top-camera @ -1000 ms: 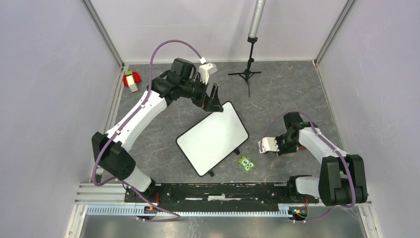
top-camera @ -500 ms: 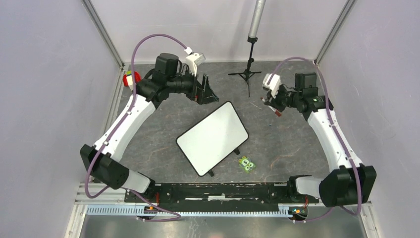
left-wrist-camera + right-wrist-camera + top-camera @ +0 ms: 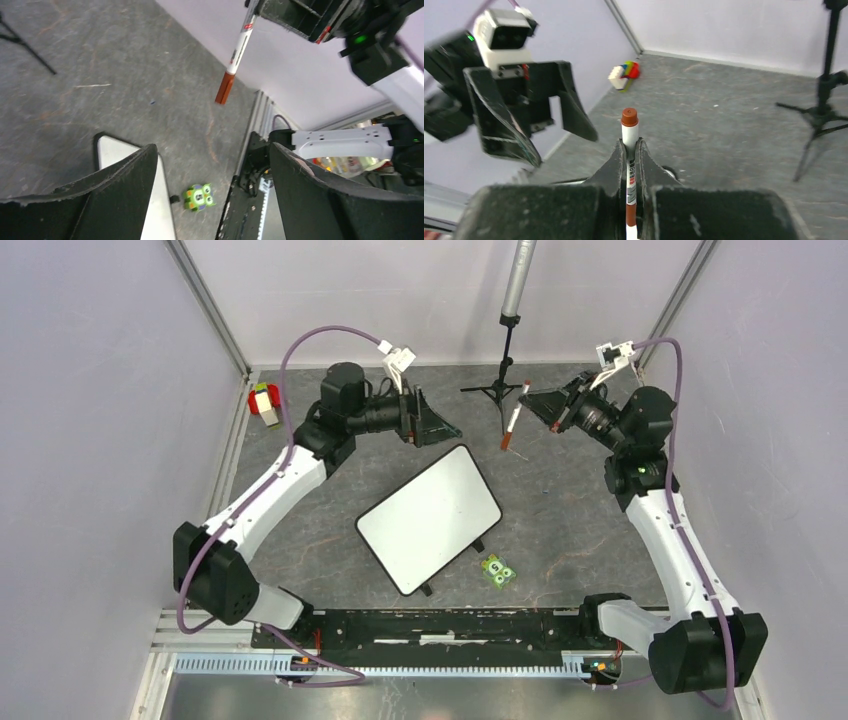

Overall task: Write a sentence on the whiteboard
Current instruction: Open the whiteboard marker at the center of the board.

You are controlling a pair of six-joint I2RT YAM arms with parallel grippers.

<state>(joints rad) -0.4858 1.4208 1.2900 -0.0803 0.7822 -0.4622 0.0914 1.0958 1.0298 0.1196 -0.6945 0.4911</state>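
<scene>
The whiteboard (image 3: 430,518) lies flat at the table's middle, turned diagonally. Its face is blank; no sentence shows on it. One corner of it shows in the left wrist view (image 3: 114,151). My right gripper (image 3: 533,398) is raised at the back right and shut on a white marker (image 3: 514,418) with a reddish-brown cap, which hangs down from the jaws. In the right wrist view the marker (image 3: 629,131) sticks out past the closed gripper (image 3: 629,146). My left gripper (image 3: 445,428) is open and empty above the board's far corner, facing the marker (image 3: 236,52).
A small green toy (image 3: 497,571) lies near the board's front right corner. A red, yellow and white block cluster (image 3: 264,400) sits at the back left. A black tripod stand (image 3: 502,385) stands at the back, just behind the marker. Walls enclose three sides.
My right arm has lifted from the table at the right and swung to the back right, holding the marker. My left gripper has risen a little above the board's far corner and turned toward the marker.
</scene>
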